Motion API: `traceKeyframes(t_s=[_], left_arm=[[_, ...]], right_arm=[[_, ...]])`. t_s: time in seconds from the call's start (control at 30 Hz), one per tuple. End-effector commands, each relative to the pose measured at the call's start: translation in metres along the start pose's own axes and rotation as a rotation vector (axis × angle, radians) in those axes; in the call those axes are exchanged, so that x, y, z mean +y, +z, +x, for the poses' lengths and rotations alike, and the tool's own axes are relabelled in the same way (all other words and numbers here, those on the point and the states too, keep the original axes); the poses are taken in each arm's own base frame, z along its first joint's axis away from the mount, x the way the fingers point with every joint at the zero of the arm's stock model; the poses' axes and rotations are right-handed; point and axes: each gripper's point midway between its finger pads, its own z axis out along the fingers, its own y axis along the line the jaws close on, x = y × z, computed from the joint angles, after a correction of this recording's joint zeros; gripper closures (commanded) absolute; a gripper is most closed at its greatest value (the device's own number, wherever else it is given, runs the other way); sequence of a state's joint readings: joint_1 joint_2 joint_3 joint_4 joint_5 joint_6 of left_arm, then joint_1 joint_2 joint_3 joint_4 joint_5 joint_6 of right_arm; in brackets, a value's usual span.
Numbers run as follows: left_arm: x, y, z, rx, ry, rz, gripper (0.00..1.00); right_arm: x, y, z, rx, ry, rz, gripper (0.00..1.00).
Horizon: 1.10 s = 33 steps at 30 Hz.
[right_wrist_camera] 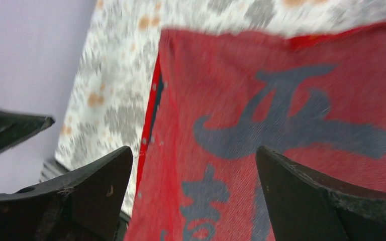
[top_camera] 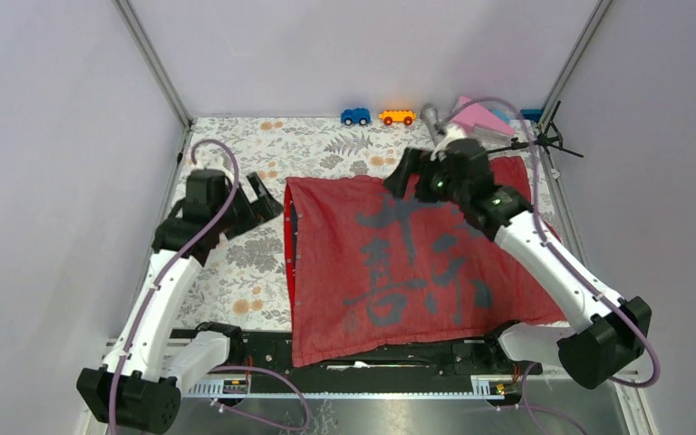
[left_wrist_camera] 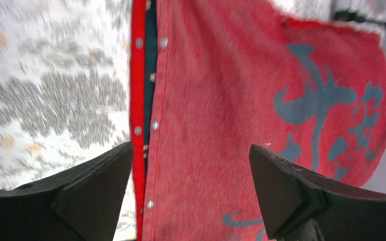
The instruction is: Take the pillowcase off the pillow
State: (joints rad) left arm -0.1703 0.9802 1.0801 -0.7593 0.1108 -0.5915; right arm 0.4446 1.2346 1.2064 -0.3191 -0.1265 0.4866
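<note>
Saw the limp dull-red fabric pillowcase with grey characters (top_camera: 417,263) spread from mid-bench to the near edge. Found the left gripper (left_wrist_camera: 191,150) spread open beside its snap-buttoned left hem (left_wrist_camera: 139,75), the right gripper (right_wrist_camera: 193,150) open above its far edge. Judged it light and soft, likely to bunch; best pinched at that hem. Could not see the pillow.

1. The right arm (top_camera: 544,254) covers the pillowcase (top_camera: 390,272) along part of its far edge and along part of its right edge
2. Inside the pillowcase's snap-lined opening (left_wrist_camera: 150,75) only a dark strip shows; what it contains cannot be told
3. Both wrist views cut the pillowcase off at the bottom, and the floral tablecloth (left_wrist_camera: 55,100) left of it is smeared
4. Beyond its far edge, a pink object (top_camera: 480,116) is half hidden and unidentifiable
</note>
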Motion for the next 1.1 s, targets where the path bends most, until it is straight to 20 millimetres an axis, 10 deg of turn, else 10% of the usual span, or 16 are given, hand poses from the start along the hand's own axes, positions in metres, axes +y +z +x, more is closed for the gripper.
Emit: traceKeyframes(t_s=[0.0, 0.43, 0.7, 1.07], left_arm=[[-0.005, 0.009, 0.036, 0.046, -0.082, 0.126, 0.08], [0.058, 0.051, 0.088, 0.064, -0.243, -0.062, 0.11], [0.127, 0.042, 0.084, -0.087, -0.391, -0.444, 0.13], [0.139, 0.025, 0.073, -0.199, -0.450, -0.494, 0.15]], right_arm=[[0.041, 0.010, 0.060, 0.104, -0.080, -0.105, 0.00], [0.142, 0.027, 0.211, 0.309, -0.284, -0.195, 0.00], [0.161, 0.048, 0.269, 0.395, -0.390, -0.171, 0.03], [0.142, 0.073, 0.324, 0.495, -0.494, -0.076, 0.04]])
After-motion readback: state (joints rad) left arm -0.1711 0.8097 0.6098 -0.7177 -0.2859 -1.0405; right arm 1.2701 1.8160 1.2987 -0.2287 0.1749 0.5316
